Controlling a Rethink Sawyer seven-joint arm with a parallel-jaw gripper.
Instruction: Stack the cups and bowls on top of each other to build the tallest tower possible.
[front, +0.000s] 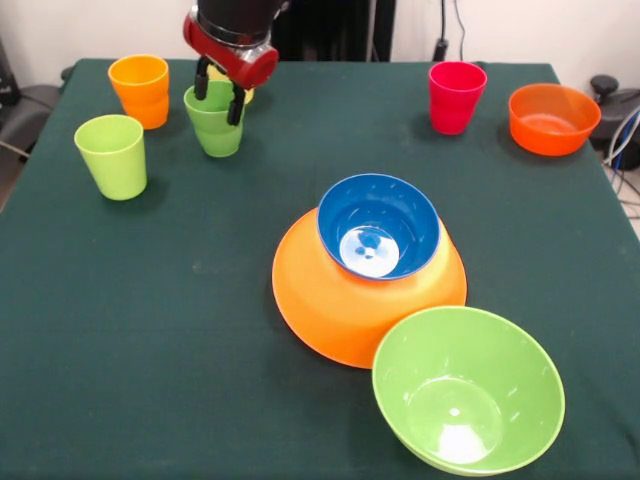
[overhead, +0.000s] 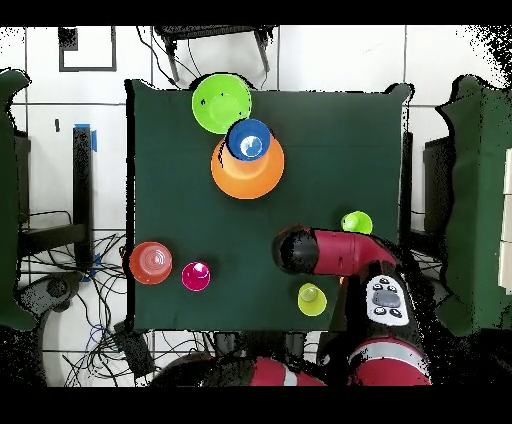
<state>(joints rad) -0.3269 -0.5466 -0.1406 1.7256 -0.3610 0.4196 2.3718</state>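
A tower barely begun: the very large glossy orange-yellow plastic bowl sits upside down near the middle of the dark green worktop, with the small blue plastic bowl resting upright on its top, and that two-piece pile is all that stands so far. The large light green plastic bowl lies upright at the near right, touching the orange bowl's rim but not stacked. Left to place, by the look of it, are that bowl, the small red-orange plastic bowl at the far right, the red-pink plastic cup just beside it, and the cluster at the far left: the orange plastic cup, the lime green plastic cup and the green plastic cup, with a sliver of a pale yellow cup behind it. The red and black gripper hangs directly over the green cup, its dark jaws parted and straddling the rim, one inside and one outside, not yet visibly clamped. The cup stands well apart from the tower, far and left of it.
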